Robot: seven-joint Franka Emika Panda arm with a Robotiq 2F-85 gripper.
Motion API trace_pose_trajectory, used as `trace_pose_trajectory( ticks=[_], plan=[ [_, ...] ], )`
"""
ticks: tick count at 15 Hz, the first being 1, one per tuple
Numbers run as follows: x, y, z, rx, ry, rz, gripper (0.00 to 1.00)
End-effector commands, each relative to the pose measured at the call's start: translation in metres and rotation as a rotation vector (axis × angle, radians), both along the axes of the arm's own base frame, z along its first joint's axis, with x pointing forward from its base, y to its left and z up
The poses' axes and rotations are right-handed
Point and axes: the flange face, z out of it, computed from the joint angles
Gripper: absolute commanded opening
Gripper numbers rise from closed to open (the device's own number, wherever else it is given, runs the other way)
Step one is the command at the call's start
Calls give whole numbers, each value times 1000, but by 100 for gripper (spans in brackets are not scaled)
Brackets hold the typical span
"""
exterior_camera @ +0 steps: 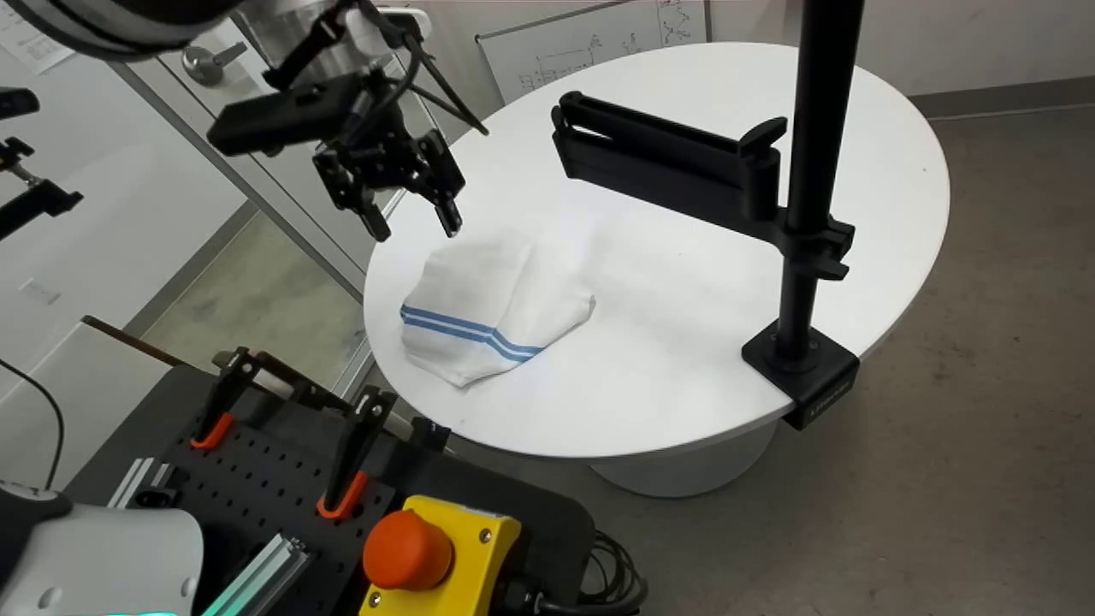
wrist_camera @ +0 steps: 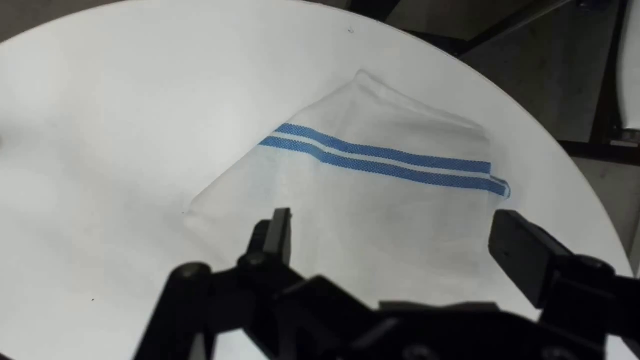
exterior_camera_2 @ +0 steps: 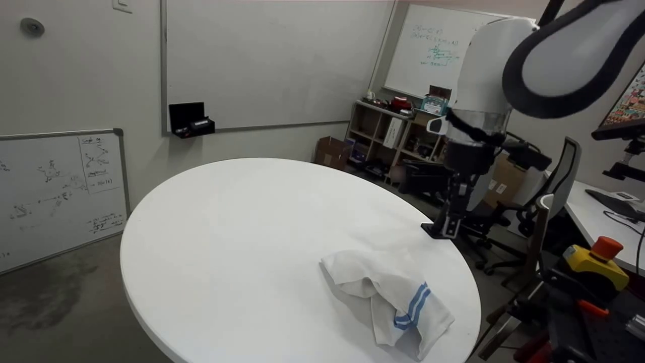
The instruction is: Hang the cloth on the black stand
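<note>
Cloth (exterior_camera: 483, 299) lies rumpled on the tbl (exterior_camera: 676, 368) over there, below the gripper (exterior_camera: 414, 228) & clear of it; fingers (wrist_camera: 522, 255) spread wide. Blk stand (exterior_camera: 808, 197) is at tbl edge, well apart fr. cloth.

Stand (exterior_camera: 808, 154): top cut off in both exterior views; partly hidden behind the jaws and arm (exterior_camera_2: 481, 70) in an exterior view. Arm: cut off above the jaws in both. Gripper (wrist_camera: 392, 235): blurred in the wrist view, cut off below the jaws. Cloth (wrist_camera: 360, 200): lower edge, between the jaws, not to be made out. Whiteboard writing (exterior_camera: 569, 58): beyond the jaws, too small to be read.
</note>
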Motion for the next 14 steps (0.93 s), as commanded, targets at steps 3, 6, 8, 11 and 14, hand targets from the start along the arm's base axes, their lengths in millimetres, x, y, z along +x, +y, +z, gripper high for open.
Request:
trace_pose_trajectory(
  ticks=[3,6,8,11,14],
  plan=[
    [-6,-5,-62,-13,-26,-12,100],
    [-10,-5,-88,-14,-25,-3,100],
    [-11,-3,-103,-20,-40,15,100],
    [-10,-1,-122,-36,-64,67,100],
    [-8,-1,-143,-48,-71,97,100]
  ],
)
